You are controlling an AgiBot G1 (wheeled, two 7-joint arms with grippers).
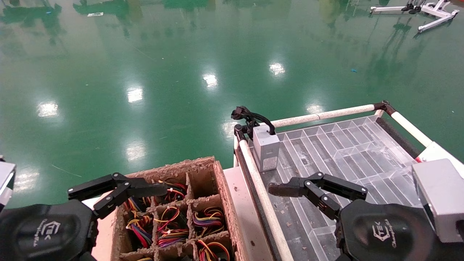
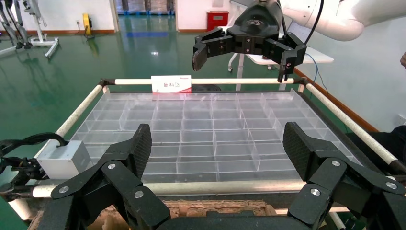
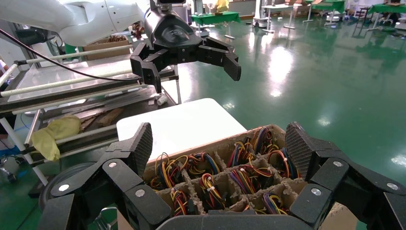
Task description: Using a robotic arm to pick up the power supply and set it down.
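Head view: left gripper (image 1: 119, 190) at lower left of frame, fingers spread wide, holding nothing, hovering over the far-left cells of the cardboard crate (image 1: 203, 214). The crate's cells hold bundles of red, yellow, orange and black wires (image 1: 208, 219); the boxes they belong to cannot be made out.

Right gripper (image 1: 315, 188) at lower right, fingers also wide apart and empty, above the clear divided tray (image 1: 344, 152) on the white-railed cart (image 1: 322, 116).

One grey power supply (image 1: 265, 148) stands upright in the tray's far-left corner, centre of frame, a black cable (image 1: 250, 117) looped over the rail behind it. It is clear of both grippers.
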